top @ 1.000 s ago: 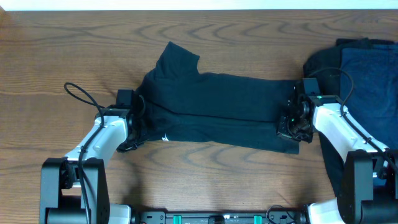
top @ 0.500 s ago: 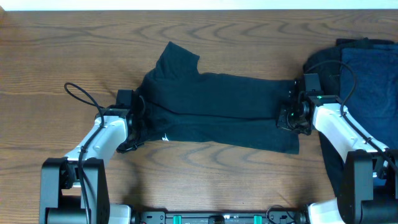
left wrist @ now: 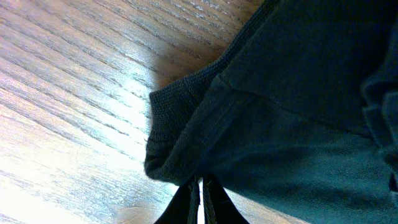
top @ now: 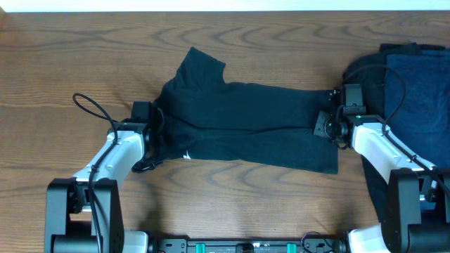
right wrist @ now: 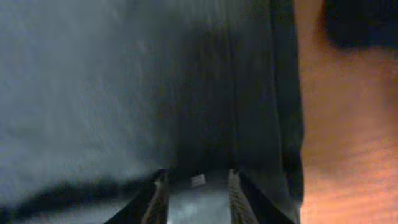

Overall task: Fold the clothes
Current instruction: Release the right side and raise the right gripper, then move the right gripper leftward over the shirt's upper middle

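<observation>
The black T-shirt of the clothes lies folded lengthwise across the table, one sleeve pointing toward the back. A small white label shows on its front left edge. My left gripper is at the shirt's left end. In the left wrist view the left gripper is shut, pinching a rolled fold of black cloth. My right gripper rests over the shirt's right end. In the right wrist view the right gripper has its jaws apart over the dark cloth, gripping nothing.
More clothes, black and navy blue, sit in a pile at the right edge of the wooden table, just behind my right arm. A black cable loops off the left arm.
My right gripper has opened, let go of the shirt's right end and shifted toward the back of the table. The left gripper has stayed put, still shut.
</observation>
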### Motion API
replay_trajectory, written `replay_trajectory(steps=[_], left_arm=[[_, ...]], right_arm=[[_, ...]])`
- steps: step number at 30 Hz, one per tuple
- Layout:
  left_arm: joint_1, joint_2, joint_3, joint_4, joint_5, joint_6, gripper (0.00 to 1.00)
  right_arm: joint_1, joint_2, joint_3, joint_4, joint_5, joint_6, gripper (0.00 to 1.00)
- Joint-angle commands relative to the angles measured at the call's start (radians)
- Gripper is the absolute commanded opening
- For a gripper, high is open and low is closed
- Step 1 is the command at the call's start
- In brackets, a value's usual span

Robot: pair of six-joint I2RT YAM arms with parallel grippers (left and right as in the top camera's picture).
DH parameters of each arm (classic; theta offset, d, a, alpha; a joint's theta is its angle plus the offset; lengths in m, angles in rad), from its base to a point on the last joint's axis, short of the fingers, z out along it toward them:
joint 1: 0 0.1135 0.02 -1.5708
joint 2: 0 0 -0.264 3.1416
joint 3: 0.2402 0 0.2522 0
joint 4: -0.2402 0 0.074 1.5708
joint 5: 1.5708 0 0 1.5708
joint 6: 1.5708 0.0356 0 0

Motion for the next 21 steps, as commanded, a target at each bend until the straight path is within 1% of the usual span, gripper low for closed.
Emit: replay_trajectory(steps=[1,3,7,9,11,15,16,17,21], left_arm=[[-0.002,0.003,0.014,0.001,-0.021,0.006,0.07],[-0.002,0.003,0.014,0.002,-0.019,0.005,0.07],[-0.002,0.003,0.014,0.002,-0.019,-0.013,0.07],[-0.002,0.003,0.014,0.005,-0.019,-0.013,0.07],[-0.002,0.003,0.014,0.006,-0.019,-0.013,0.07],[-0.002,0.003,0.014,0.008,-0.019,-0.013,0.07],[-0.002,0.003,0.014,0.008,-0.019,-0.013,0.07],[-0.002,0.003,0.014,0.008,-0.019,-0.013,0.07],[-0.002,0.003,0.014,0.008,-0.019,-0.013,0.07]], right_arm=[[-0.008,0.003,0.016,0.026,0.018,-0.060,0.37],[-0.007,-0.009,0.061,0.003,-0.009,-0.112,0.40],[0.007,-0.037,0.189,-0.132,-0.126,-0.176,0.38],[0.030,-0.043,0.250,-0.216,-0.191,-0.198,0.33],[0.069,-0.045,0.292,-0.283,-0.241,-0.226,0.23],[0.162,-0.043,0.293,-0.325,-0.247,-0.230,0.05],[0.190,-0.042,0.284,-0.325,-0.247,-0.230,0.02],[0.212,-0.042,0.276,-0.325,-0.246,-0.230,0.01],[0.295,-0.035,0.242,-0.324,-0.246,-0.230,0.01]])
